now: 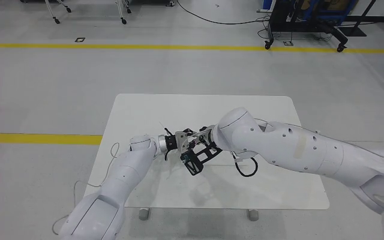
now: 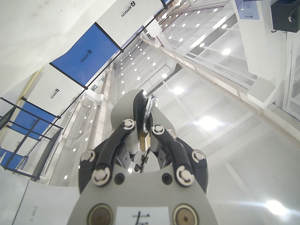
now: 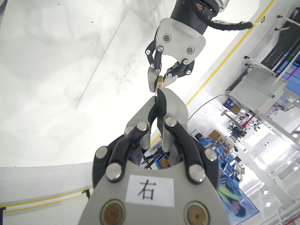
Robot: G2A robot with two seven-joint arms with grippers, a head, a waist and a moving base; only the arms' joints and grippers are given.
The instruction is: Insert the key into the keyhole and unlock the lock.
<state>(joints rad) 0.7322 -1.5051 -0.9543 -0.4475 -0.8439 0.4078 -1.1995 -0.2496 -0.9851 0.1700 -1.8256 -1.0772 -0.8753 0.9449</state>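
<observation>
My left gripper [image 2: 146, 108] is shut on a small padlock. Its brass body [image 2: 144, 141] lies between the fingers and its silver shackle [image 2: 151, 103] sits up by the fingertips. In the right wrist view the left gripper [image 3: 160, 84] faces my right gripper [image 3: 159, 94] tip to tip, with the brass lock [image 3: 160, 81] between them. My right gripper is shut, and its pads hold the key at the lock's end. There only a thin dark sliver of the key [image 3: 156, 91] shows. In the top view both grippers [image 1: 189, 147] meet above the table's middle.
The white table [image 1: 258, 114] lies under both arms, with bare surface on every side of them. Yellow floor lines run beyond it, and carts and racks stand far behind.
</observation>
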